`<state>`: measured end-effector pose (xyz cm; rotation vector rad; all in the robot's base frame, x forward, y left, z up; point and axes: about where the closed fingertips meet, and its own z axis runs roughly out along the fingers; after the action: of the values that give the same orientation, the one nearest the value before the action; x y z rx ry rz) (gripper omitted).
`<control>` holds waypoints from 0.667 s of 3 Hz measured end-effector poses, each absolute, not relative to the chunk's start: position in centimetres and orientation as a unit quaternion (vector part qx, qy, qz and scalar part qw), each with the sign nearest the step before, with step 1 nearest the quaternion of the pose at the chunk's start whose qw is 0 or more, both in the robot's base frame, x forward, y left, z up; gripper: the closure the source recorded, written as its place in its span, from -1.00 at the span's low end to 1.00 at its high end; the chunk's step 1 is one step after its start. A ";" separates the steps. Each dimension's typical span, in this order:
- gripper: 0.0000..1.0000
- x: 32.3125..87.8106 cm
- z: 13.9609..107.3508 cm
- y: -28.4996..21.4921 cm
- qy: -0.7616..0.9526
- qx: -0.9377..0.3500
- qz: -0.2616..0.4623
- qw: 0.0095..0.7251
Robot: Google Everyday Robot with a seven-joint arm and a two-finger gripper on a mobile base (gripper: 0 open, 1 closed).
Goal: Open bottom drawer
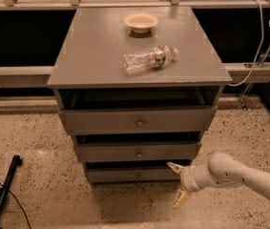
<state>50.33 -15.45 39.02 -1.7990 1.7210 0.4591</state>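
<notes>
The robot's gripper (178,183) hung with fingers spread wide beside the bottom drawer (120,174), the lowest of three in the cabinet (91,56), apparently shut. The approach looked unfinished: next it needed to close on the knob (138,176), toward its ten o'clock. The arm was cut off at three o'clock.

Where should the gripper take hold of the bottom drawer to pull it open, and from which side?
Probably the small round knob centred on the flat front of the bottom drawer, approached straight from the front: nothing else protrudes to grip. The gripper, fingers open, hangs low by the drawer's right end.
</notes>
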 end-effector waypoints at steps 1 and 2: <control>-1.00 50.3 38.8 -15.5 0.650 -0.675 0.176 0.302; -1.00 51.6 32.2 -16.1 0.649 -0.670 0.210 0.294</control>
<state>51.56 -16.05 32.16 -1.7827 1.7269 0.5581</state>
